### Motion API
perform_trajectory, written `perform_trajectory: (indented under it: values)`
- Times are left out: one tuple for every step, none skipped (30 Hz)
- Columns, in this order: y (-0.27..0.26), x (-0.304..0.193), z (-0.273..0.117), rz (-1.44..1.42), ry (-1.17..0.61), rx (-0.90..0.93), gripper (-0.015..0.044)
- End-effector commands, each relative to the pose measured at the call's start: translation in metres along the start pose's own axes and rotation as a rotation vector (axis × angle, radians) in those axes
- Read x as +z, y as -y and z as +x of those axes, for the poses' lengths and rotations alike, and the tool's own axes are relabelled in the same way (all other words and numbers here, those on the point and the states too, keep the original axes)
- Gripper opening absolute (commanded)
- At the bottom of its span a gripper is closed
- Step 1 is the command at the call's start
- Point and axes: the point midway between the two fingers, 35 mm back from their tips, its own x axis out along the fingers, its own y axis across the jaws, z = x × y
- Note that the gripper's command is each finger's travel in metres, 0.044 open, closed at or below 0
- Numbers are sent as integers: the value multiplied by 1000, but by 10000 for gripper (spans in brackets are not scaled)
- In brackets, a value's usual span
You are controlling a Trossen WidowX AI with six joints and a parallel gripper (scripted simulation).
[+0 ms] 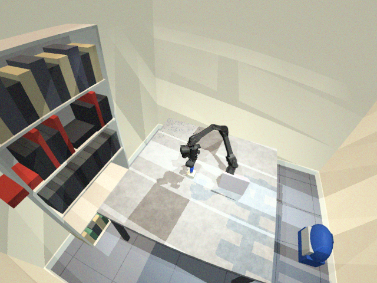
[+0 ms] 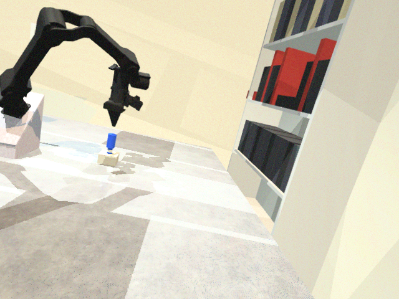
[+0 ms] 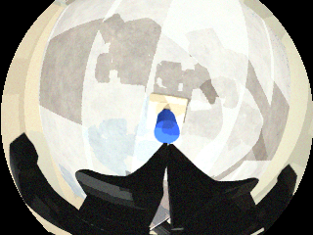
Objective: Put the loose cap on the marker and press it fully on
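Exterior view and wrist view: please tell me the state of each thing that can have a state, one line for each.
Gripper: jaws shut on nothing, pointing down above the cap, apart from it.
Cap: on the marker, upright; whether fully seated cannot be told.
Marker: upright in the holder block.
Holder block: resting flat on the table.

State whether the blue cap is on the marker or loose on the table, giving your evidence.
On the marker. The blue cap stands upright above the holder block, off the table, untouched; the shut gripper hangs above. Whether fully clicked: cannot tell.
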Motion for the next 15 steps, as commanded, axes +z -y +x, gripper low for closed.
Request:
perform_trajectory:
  values:
    - [0, 0, 1, -7, 1, -3, 0]
    - [0, 0, 1, -7, 1, -3, 0]
    - [0, 0, 2, -7, 1, -3, 0]
    - [0, 0, 3, -7, 1, -3, 0]
    - [0, 0, 4, -7, 1, -4, 0]
    - [0, 0, 5, -7, 1, -4, 0]
    - [0, 0, 7, -7, 1, -4, 0]
    - [0, 0, 8, -7, 1, -4, 0]
    - [0, 0, 10, -7, 1, -4, 0]
    - [0, 0, 11, -7, 1, -4, 0]
    - [0, 0, 13, -7, 1, -4, 0]
    - [0, 0, 14, -7, 1, -4, 0]
    - [0, 0, 16, -7, 1, -4, 0]
    - [0, 0, 17, -7, 1, -4, 0]
    - [0, 0, 19, -7, 1, -4, 0]
